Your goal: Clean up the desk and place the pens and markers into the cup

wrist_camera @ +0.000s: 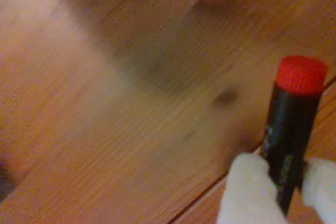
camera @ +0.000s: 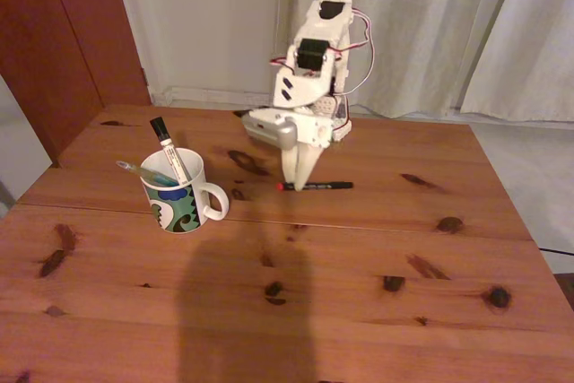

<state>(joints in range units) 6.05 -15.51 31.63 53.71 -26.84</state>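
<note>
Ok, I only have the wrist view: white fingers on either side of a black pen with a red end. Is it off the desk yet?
Observer: Yes. In the fixed view the thin black pen with the red end is held above the knotty pine wooden desk, with the white gripper closed near its red end.
Operator: Where's the cup?
Observer: The white ceramic mug with the blue, green and black wavy pattern stands to the left of the gripper in the fixed view, handle towards the arm.
Operator: Anything in it?
Observer: Yes, the thick white-barrelled marker with a black cap and the slim green-teal pen lean inside it.
</note>
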